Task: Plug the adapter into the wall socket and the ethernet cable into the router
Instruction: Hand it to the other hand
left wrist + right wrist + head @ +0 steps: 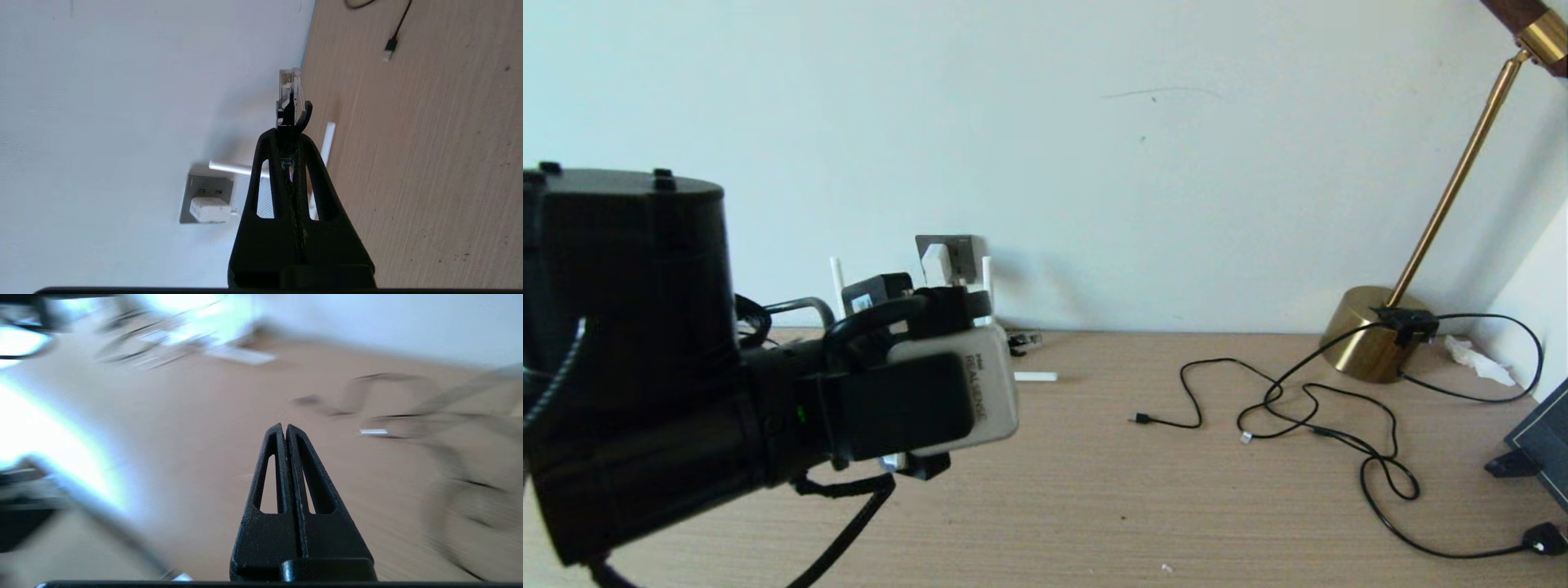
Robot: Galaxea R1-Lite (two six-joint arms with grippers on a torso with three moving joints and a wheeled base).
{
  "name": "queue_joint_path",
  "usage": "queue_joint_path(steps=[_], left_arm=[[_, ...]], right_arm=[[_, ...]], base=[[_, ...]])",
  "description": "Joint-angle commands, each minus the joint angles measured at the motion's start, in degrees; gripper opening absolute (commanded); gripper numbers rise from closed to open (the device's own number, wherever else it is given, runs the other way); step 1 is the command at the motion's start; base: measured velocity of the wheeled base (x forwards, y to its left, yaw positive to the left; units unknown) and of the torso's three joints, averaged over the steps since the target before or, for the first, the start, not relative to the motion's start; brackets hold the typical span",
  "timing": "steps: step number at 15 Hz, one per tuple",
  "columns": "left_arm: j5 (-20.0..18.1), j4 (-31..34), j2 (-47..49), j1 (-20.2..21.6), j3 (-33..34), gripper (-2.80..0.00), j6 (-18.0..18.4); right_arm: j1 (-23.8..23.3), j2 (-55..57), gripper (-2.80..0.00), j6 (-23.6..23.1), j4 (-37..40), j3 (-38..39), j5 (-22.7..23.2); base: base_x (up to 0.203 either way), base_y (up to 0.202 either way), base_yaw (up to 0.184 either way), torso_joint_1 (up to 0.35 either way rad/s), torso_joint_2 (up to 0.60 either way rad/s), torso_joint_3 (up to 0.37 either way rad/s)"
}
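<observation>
left gripper (pixel 288 134) pinching ethernet cable (pixel 287 96) — plug protruding

"REALSENSE" printed sideways in dark letters on the grey wrist camera (pixel 976 390), no other text readable

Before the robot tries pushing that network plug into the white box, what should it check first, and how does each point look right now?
1. Adapter seated in the wall socket: ok.
2. Left pincer shut on the ethernet cable, clear tip sticking out beyond the fingertips: ok.
3. Plug lined up with a port on the router: cannot tell, the ports are hidden behind the pincer.
4. Router standing by the wall below the socket, antennas up: ok.
5. Right pincer shut, holding nothing, over the desk away from the router: ok.
</observation>
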Motion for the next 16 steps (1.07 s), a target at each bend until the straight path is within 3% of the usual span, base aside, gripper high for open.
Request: queue_joint_path(steps=[1, 3, 5, 6, 9, 10, 16], left_arm=[[0.02, -0.32, 0.92, -0.78, -0.04, -2.8, 0.31], [-0.06, -1.73, 3.43, -1.12, -1.54, -2.8, 0.27], [-0.18, -2.09, 8.12, -1.85, -5.25, -2.8, 0.04], [-0.3, -2.18, 11.11, -2.24, -8.35, -2.8, -0.29], [-1.87, -2.64, 18.14, -3.01, -15.65, -2.8, -1.26], [-2.15, -2.8, 19.34, -3.8, -16.63, -2.8, -1.37], [-1.89, -5.14, 20.36, -7.44, -16.88, -2.8, -1.14]], right_arm=[[0.66, 14.33, -2.8, 0.42, -0.6, -3.16, 7.02], [3.63, 23.49, -2.8, 1.61, -2.92, -6.94, 10.09], [7.95, 31.52, -2.8, 3.93, -6.12, -10.89, 10.1], [11.1, 34.6, -2.8, 5.64, -8.86, -12.39, 8.75], [19.3, 40.57, -2.8, 8.7, -16.54, -14.31, -1.68], [21.05, 42.09, 0.0, 8.85, -18.98, -14.41, -4.37], [22.89, 42.38, 0.0, 10.06, -22.96, -13.51, -5.32]], base=[[0.0, 0.0, 0.0, 0.0, 0.0, 0.0], [0.0, 0.0, 0.0, 0.0, 0.0, 0.0], [0.0, 0.0, 0.0, 0.0, 0.0, 0.0], [0.0, 0.0, 0.0, 0.0, 0.0, 0.0], [0.0, 0.0, 0.0, 0.0, 0.0, 0.0], [0.0, 0.0, 0.0, 0.0, 0.0, 0.0], [0.0, 0.0, 0.0, 0.0, 0.0, 0.0]])
